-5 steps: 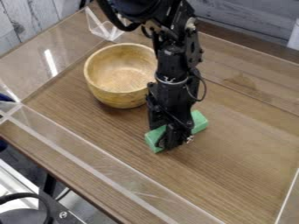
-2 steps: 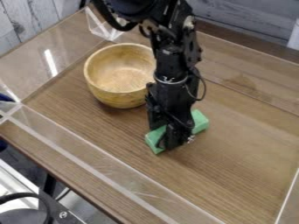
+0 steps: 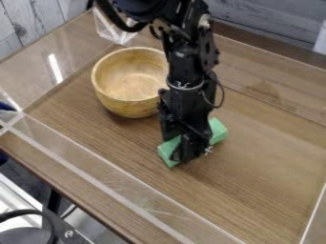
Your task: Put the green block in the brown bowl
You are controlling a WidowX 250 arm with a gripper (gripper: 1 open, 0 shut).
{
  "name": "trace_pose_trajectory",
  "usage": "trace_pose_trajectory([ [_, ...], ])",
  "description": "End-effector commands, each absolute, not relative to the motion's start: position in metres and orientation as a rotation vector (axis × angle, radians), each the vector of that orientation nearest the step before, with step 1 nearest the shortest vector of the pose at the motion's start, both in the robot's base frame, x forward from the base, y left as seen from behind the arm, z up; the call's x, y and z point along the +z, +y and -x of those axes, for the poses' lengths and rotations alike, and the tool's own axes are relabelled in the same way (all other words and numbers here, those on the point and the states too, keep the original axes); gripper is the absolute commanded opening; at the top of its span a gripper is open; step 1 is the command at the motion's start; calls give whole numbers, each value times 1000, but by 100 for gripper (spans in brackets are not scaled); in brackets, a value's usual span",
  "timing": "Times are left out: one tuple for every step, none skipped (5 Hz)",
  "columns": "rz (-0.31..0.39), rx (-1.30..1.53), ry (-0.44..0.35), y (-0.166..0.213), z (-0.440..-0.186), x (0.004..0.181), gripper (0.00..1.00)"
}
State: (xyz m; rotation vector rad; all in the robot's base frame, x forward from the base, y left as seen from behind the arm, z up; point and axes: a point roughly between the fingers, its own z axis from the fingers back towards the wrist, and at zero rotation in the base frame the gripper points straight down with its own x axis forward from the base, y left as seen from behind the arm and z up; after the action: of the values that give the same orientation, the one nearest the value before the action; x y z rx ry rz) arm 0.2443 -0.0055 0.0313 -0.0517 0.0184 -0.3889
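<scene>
Camera view: 1 black, cable-wrapped robot gripper [image 3: 188, 151] is closed on the small, light-green rectangular block [image 3: 170, 152], which lies at the fingertips, low over or on the wooden table [image 3: 114, 176]. Its long axis slants across the 2 fingers. The round, light-brown wooden bowl [image 3: 129, 82] sits beyond, up and left in view, so the coming move likely needs a lift first, then travel that way.

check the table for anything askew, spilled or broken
Nothing looks spilled or broken. The wooden bowl sits upright, and the green block lies on the table, partly hidden by the jaws. The stiff, angular clear plastic at the far edge looks a bit stray, though it may belong there.
</scene>
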Motion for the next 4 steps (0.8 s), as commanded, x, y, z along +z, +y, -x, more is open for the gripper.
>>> trace_pose_trajectory([
  [41,-378,-52,-4,-253,47,0],
  [43,-377,-61,-5,-253,48,0],
  [44,-375,-69,-5,-253,48,0],
  [43,-369,-75,-4,-255,55,0],
])
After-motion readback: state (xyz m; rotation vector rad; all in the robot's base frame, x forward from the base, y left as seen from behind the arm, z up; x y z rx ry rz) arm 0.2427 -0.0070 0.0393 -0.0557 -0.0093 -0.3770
